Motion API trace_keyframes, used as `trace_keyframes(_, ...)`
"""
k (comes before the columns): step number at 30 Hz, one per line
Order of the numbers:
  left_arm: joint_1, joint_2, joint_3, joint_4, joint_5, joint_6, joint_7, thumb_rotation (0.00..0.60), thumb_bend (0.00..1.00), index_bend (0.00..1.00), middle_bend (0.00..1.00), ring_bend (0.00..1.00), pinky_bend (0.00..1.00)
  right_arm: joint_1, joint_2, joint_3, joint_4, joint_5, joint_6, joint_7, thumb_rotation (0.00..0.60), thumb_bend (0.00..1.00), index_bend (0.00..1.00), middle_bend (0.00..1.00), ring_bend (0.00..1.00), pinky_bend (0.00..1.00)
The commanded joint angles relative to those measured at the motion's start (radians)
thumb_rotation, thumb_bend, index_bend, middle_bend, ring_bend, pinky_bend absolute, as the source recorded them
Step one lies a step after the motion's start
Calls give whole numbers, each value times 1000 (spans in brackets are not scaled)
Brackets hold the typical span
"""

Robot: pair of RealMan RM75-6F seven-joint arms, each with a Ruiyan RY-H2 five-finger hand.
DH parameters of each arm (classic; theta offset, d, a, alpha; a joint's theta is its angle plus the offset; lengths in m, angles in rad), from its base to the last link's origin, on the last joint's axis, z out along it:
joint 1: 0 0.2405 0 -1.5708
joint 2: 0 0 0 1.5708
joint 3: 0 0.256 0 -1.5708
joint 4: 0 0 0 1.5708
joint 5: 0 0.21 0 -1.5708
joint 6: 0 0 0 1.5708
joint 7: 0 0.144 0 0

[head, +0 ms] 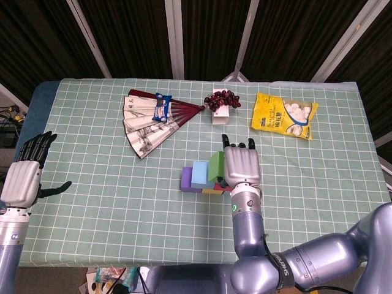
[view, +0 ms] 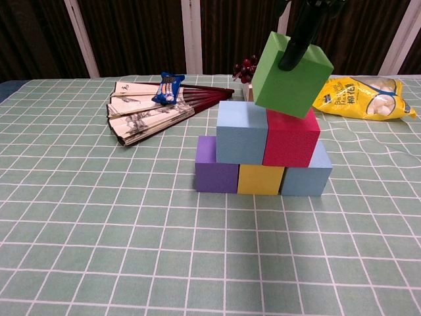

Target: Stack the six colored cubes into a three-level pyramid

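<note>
A two-level stack stands mid-table: purple cube, yellow cube and grey-blue cube below, light blue cube and red cube on top. My right hand holds the green cube tilted just above the red cube; its lower corner is close to or touching that cube's top. In the head view the green cube peeks out left of the hand. My left hand hovers open at the table's left edge, holding nothing.
Behind the stack lie a folding fan with a blue packet on it, a white box with dark grapes and a yellow snack bag. The green checked cloth covers the table.
</note>
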Motion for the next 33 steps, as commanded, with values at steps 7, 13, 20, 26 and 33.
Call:
trace_keyframes(7, 1, 0, -3, -1, -2, 0, -1, 600, 47, 0, 14, 0, 9, 9, -22, -26, 40, -30, 3, 14, 600, 332, 0, 368, 212, 42)
trace_keyframes(13, 1, 1, -6, -2, -7, -1, -5, 600, 47, 0, 14, 0, 9, 37, -43, -47, 46, -48, 49, -7, 600, 331, 0, 368, 213, 42)
trace_keyframes(20, 3, 3, -7, -5, -5, 2, -11, 600, 47, 0, 14, 0, 9, 42, -58, -55, 30, -56, 68, -15, 600, 331, 0, 368, 213, 42)
trace_keyframes(26, 4, 5, -6, -9, -3, 1, -10, 600, 47, 0, 14, 0, 9, 34, -68, -51, 44, -52, 64, -13, 600, 332, 0, 368, 213, 42)
trace_keyframes(33, 5, 5, -8, -8, -6, 0, -12, 600, 47, 0, 14, 0, 9, 28, -76, -49, 46, -53, 68, -17, 600, 331, 0, 368, 213, 42)
